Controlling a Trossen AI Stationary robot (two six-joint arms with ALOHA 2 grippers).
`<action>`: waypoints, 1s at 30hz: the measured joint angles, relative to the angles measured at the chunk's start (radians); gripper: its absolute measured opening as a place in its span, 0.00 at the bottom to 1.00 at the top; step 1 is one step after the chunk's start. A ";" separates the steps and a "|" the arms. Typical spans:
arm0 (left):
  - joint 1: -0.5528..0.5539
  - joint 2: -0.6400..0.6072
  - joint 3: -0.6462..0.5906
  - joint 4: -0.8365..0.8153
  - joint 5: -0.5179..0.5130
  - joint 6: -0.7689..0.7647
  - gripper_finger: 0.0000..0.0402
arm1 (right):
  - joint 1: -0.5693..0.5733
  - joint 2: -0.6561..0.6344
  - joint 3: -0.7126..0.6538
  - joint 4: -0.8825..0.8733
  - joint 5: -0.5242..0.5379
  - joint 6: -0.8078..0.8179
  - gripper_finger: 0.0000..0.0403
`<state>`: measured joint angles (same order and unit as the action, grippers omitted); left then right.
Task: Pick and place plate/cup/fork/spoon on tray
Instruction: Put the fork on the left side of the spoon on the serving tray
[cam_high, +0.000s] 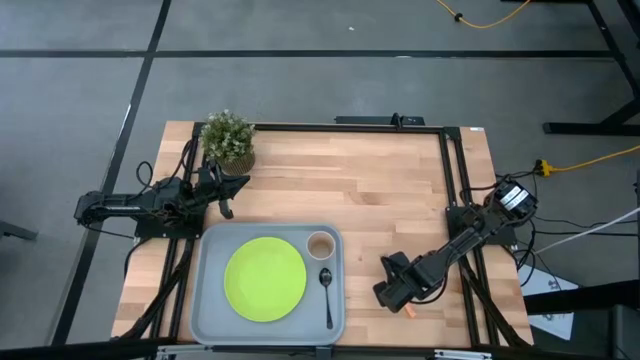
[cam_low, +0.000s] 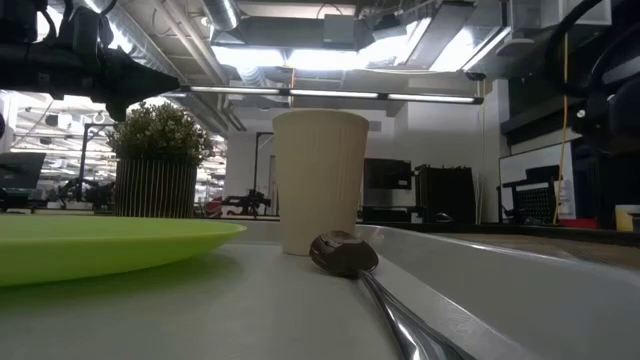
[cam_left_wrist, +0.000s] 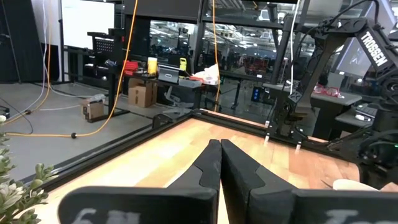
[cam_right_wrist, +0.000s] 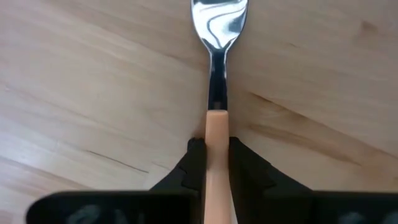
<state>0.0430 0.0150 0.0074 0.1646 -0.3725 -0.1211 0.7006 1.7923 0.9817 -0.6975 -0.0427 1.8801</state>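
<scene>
Three of the four pieces already sit on the tray (cam_high: 205, 300): the lime-green plate (cam_high: 265, 279) fills its left and middle, the tan cup (cam_high: 321, 244) stands at the far right corner, and the dark spoon (cam_high: 326, 290) lies just near of the cup along the right rim. Only the fork (cam_right_wrist: 217, 112) is still on the wooden table (cam_high: 360, 180), to the right of the tray and near the front edge.

In the high view the right gripper (cam_high: 392, 290) is down over that spot, with the orange end of the handle showing just beside it. Its wrist view shows the jaws clamped on the orange handle, one finger on each side, with the metal neck and head reaching out ahead over the bare wood.

To do this step well, I judge the grip should stay firm and centred on the handle so the fork does not swivel as it comes up. A straight lift should come first, high enough to clear the raised rim, then a move left. The free space looks narrow: a strip between plate and spoon, or the near right corner. Lowering the fork parallel to the spoon would avoid knocking the spoon or the cup.

Far to the left, the left gripper (cam_high: 226, 200) waits beside the potted plant (cam_high: 228, 138), jaws together and holding nothing.
</scene>
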 joint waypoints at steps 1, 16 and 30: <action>0.000 0.000 0.000 0.000 0.000 0.000 0.00 | -0.004 0.000 0.000 0.000 -0.002 0.000 0.11; 0.000 0.000 0.000 -0.080 0.000 -0.003 0.00 | -0.016 0.009 0.260 -0.083 0.172 0.056 0.11; 0.000 0.000 0.000 -0.083 0.000 -0.003 0.00 | -0.040 0.204 0.500 0.139 0.176 0.128 0.11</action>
<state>0.0429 0.0149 0.0074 0.0819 -0.3725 -0.1243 0.6604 1.9961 1.4817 -0.5581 0.1328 2.0083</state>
